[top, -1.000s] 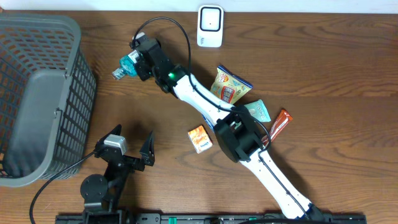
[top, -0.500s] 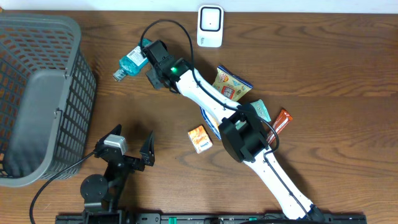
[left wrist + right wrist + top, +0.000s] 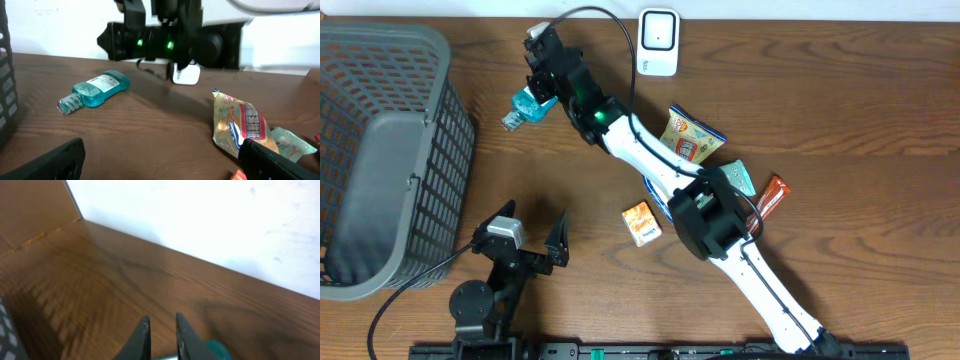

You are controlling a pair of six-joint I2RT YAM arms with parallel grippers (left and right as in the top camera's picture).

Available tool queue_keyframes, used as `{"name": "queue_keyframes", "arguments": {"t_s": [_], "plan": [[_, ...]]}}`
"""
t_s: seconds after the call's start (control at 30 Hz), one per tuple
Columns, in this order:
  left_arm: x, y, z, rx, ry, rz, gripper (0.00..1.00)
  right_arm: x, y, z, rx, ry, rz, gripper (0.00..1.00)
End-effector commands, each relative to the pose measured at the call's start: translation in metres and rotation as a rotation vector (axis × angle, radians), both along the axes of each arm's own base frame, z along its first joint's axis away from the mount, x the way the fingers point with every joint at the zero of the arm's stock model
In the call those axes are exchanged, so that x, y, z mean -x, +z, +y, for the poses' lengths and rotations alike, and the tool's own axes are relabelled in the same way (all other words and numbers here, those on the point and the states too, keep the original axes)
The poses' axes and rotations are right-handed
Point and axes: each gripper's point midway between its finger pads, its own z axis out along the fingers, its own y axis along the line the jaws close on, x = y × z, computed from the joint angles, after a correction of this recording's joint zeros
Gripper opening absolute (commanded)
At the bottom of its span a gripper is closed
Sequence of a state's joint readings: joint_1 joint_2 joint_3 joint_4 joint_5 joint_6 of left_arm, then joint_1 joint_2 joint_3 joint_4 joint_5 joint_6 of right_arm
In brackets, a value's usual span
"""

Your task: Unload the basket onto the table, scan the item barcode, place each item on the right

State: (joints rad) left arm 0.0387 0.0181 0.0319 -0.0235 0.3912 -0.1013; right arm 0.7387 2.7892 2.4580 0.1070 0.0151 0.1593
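Bare table [image 3: 100, 280] runs ahead of the right pincer [image 3: 161, 323] to the wall [image 3: 200, 220]; bottle [image 3: 527, 103] just beneath, basket [image 3: 442, 130] beside.

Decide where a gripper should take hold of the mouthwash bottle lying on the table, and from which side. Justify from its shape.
Grip the mouthwash bottle across its blue body, coming down from above. It lies flat on the table label up, both long edges free; the ribbed cap end is narrower, probably slippier.

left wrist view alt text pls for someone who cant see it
A blue mouthwash bottle lies on its side on a wooden table, with the right arm's black wrist above and behind it. A snack bag sits at right, a white scanner behind.
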Motion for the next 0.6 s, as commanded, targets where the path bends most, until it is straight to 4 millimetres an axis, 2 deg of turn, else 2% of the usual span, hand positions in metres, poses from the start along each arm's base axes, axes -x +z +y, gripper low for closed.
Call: {"name": "queue_keyframes", "arguments": {"t_s": [0.0,0.37,0.47,0.57], "plan": [[0.0,-0.017,-0.002,0.005,-0.015,0.045,0.98,-0.005,-0.032,0.0,-0.041,-0.011,0.03,0.08],[0.0,-0.017,-0.002,0.005,-0.015,0.045,0.98,-0.013,-0.012,-0.001,-0.161,-0.049,-0.05,0.09],[0.0,-0.017,-0.002,0.005,-0.015,0.045,0.98,-0.014,-0.02,-0.001,-0.166,-0.053,-0.043,0.08],[0.0,-0.017,-0.002,0.005,-0.015,0.045,0.98,-0.015,-0.039,-0.001,-0.19,-0.058,-0.024,0.06]]}}
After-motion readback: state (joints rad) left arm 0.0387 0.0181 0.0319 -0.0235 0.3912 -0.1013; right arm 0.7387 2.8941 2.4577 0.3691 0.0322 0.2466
